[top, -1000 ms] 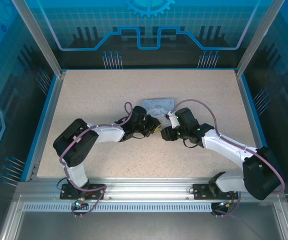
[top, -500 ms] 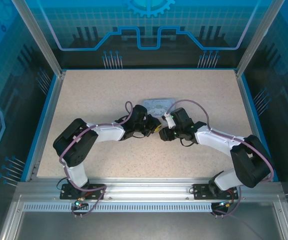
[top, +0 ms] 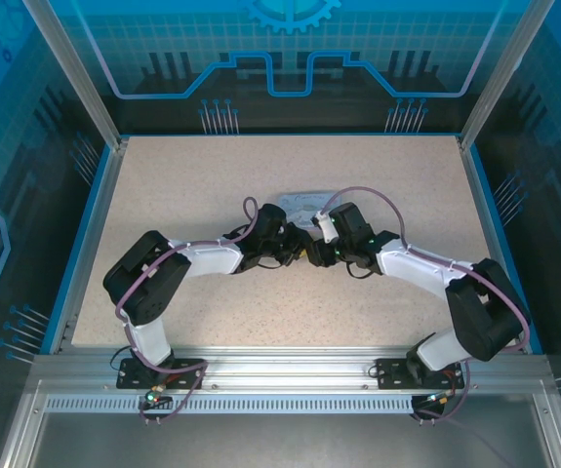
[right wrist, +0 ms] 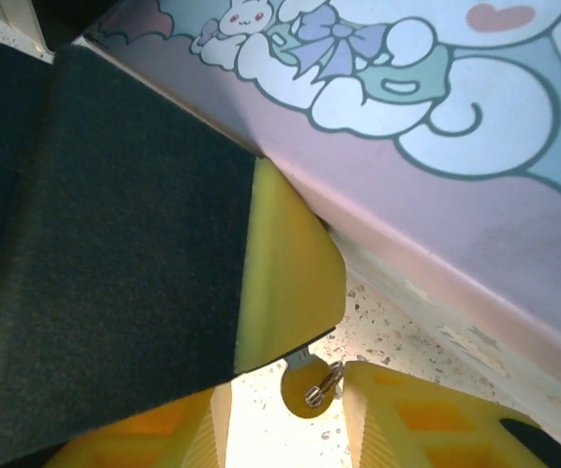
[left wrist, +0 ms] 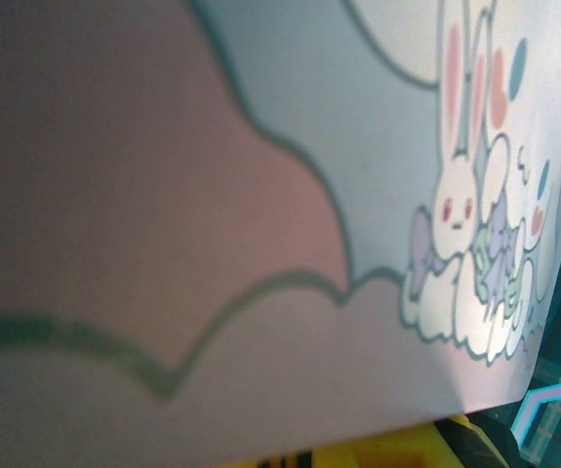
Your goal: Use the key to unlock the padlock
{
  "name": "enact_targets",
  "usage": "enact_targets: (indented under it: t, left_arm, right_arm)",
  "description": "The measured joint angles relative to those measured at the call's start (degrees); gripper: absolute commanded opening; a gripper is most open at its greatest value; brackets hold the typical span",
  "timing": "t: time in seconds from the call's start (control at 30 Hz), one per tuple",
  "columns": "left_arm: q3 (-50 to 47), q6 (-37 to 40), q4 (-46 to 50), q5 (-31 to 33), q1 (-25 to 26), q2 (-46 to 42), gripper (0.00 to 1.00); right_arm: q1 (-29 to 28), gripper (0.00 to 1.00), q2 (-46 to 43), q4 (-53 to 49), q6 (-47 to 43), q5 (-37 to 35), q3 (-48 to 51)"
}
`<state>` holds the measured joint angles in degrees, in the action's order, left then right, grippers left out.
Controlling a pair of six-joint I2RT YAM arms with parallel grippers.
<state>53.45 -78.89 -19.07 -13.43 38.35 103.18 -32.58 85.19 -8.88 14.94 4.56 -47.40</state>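
The key [right wrist: 306,386] has a round yellowish head with a small ring. My left gripper holds it above the speckled table, between my right gripper's [right wrist: 282,400] two yellow fingers [right wrist: 426,419], which stand apart; the right-hand one is at the ring. The key's grey shank runs under a yellow finger [right wrist: 290,283] of my left gripper [top: 298,250]. From above, my right gripper [top: 317,253] sits tip to tip with the left one, just in front of the tin. The padlock is hidden. A yellow finger [left wrist: 397,453] edges the bottom of the left wrist view.
A pale-blue tin [top: 300,203] with white cartoon animals stands right behind both grippers; its face [left wrist: 260,195] is very close to the left wrist and its lower edge [right wrist: 436,283] runs beside the key. The speckled table [top: 182,195] has a blue rim.
My right gripper has slid left and a little back, closing up on the left gripper, and its elbow has folded in. The left arm has stayed put.
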Motion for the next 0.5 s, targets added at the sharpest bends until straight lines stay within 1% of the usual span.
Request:
enact_targets:
  t: [0.23, 0.3, 0.37, 0.43, 0.5]
  left_arm:
    - [0.0, 0.0, 0.0, -0.4, 0.0, 0.0, 0.00]
    - [0.0, 0.0, 0.0, -0.4, 0.0, 0.0, 0.00]
    - [0.0, 0.0, 0.0, -0.4, 0.0, 0.0, 0.00]
    - [0.1, 0.0, 0.0, -0.5, 0.0, 0.0, 0.00]
    - [0.1, 0.0, 0.0, -0.5, 0.0, 0.0, 0.00]
  right_arm:
    - [0.0, 0.30, 1.6, 0.0, 0.0, -0.1, 0.0]
    - [0.0, 0.25, 1.7, -0.1, 0.0, -0.1, -0.1]
    - [0.0, 0.23, 1.7, -0.1, 0.0, -0.1, -0.3]
    - [0.0, 0.17, 1.7, -0.5, 0.0, -0.1, -0.5]
    - [0.3, 0.16, 1.7, -0.8, 0.0, 0.2, -0.7]
